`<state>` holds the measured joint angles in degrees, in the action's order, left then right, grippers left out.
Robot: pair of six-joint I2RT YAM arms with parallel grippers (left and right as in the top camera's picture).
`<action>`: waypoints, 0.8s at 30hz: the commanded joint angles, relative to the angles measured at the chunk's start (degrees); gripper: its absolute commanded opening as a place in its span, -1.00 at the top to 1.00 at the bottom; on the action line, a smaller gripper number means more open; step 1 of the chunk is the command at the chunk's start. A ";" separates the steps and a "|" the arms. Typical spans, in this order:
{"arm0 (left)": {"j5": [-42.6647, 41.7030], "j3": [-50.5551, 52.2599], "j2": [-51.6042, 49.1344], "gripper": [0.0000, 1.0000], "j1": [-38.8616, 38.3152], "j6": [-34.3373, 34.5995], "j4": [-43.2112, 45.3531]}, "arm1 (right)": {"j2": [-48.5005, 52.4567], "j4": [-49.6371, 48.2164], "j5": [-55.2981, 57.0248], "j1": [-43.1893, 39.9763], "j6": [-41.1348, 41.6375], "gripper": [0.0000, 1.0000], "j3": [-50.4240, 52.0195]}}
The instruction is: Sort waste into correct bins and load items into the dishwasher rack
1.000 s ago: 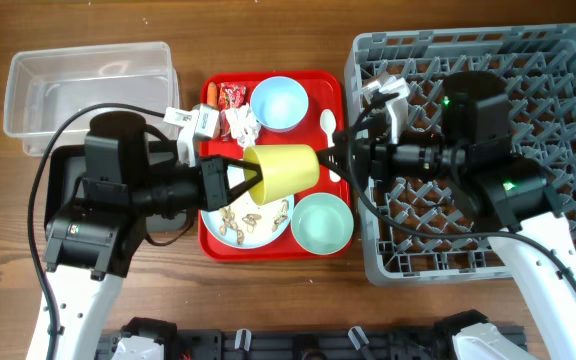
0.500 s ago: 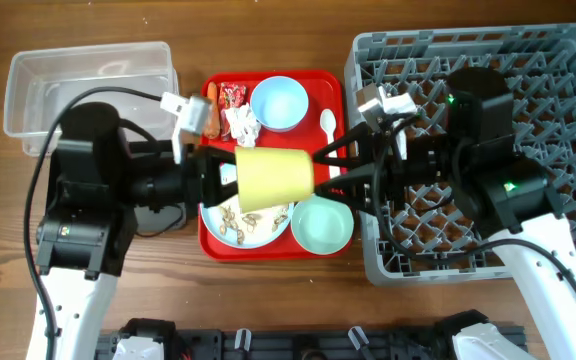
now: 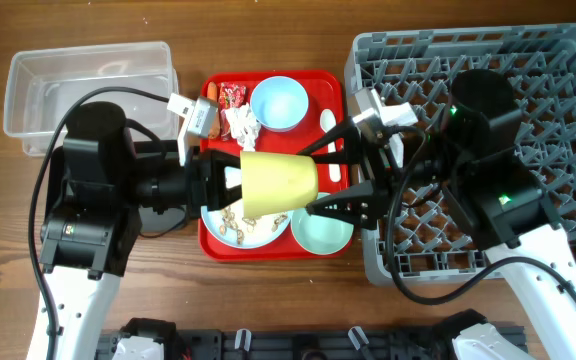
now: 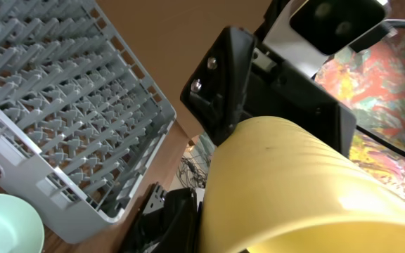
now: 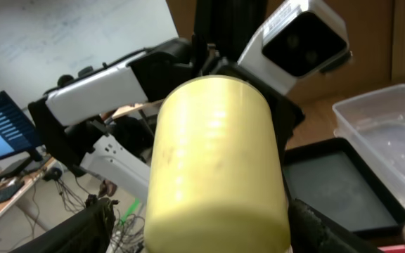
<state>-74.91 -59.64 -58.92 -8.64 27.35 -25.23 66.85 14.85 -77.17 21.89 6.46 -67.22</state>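
The yellow cup [image 3: 278, 183] hangs on its side above the red tray, base toward the right. My left gripper [image 3: 230, 180] is shut on its rim; the cup fills the left wrist view [image 4: 308, 183]. My right gripper [image 3: 320, 180] is open, its fingers [image 5: 69, 232] on either side of the cup's base [image 5: 216, 161] with gaps showing. On the tray lie the tissue [image 3: 240, 122], red wrapper [image 3: 231, 94], carrot stub [image 3: 211, 93], blue bowl [image 3: 278, 102], spoon [image 3: 328, 122], green dish [image 3: 326, 228] and the blue plate [image 3: 268, 228] with crumbs [image 3: 238, 222].
The grey rack [image 3: 488, 60] stands at the right, partly under my right arm. The clear tub [image 3: 88, 80] is at the back left. The black tray [image 5: 336, 183] lies beside it, mostly hidden under my left arm in the overhead view. The red tray [image 3: 213, 245] is between the arms.
The left gripper has levelled the cup and lifted it slightly. The right gripper has moved left and its open fingers now straddle the cup's base.
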 commanded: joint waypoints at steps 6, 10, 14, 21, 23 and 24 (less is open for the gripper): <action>1.27 -0.74 -0.13 0.92 -0.63 0.31 0.26 | 1.25 -1.33 4.57 5.64 4.48 -0.41 -0.55; 1.31 -0.74 -0.13 0.92 -0.63 0.26 0.46 | 2.19 -1.33 5.22 7.80 4.44 -0.31 -0.55; 1.27 -0.74 -0.11 0.87 -0.63 0.31 0.42 | 2.21 -2.38 5.22 8.15 4.39 -0.04 -0.55; 2.82 -0.74 -0.13 -0.99 -0.57 0.31 0.39 | -1.68 5.84 15.74 3.21 4.04 0.10 -0.55; 3.26 -0.74 -0.13 -1.00 -0.57 0.28 0.37 | -4.55 11.21 19.10 -0.46 3.78 0.12 -0.55; 3.69 -0.74 -0.13 -0.99 -0.57 0.31 0.37 | -5.86 13.97 20.90 -2.10 2.82 0.13 -0.55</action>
<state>-71.40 -59.64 -59.46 -8.88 27.70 -25.21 64.64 24.25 -65.76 24.29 10.55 -67.29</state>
